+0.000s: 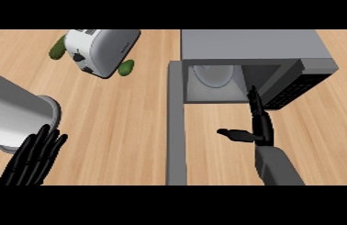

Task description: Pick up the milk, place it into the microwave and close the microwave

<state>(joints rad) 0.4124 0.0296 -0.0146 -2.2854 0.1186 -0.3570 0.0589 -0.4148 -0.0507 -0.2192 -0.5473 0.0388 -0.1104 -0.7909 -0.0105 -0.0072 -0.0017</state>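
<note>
My right hand (263,132) is empty, fingers straight and close together, thumb spread to the left, pointing at the mouth of the microwave (251,42). Its door (176,127) stands open on the left. A pale rounded thing (214,75) sits inside; I cannot tell if it is the milk. My left hand (30,160) rests open at the table's (122,118) lower left.

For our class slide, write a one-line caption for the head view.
Right hand, fingers straight, at the open microwave; left hand rests open at lower left.
</note>
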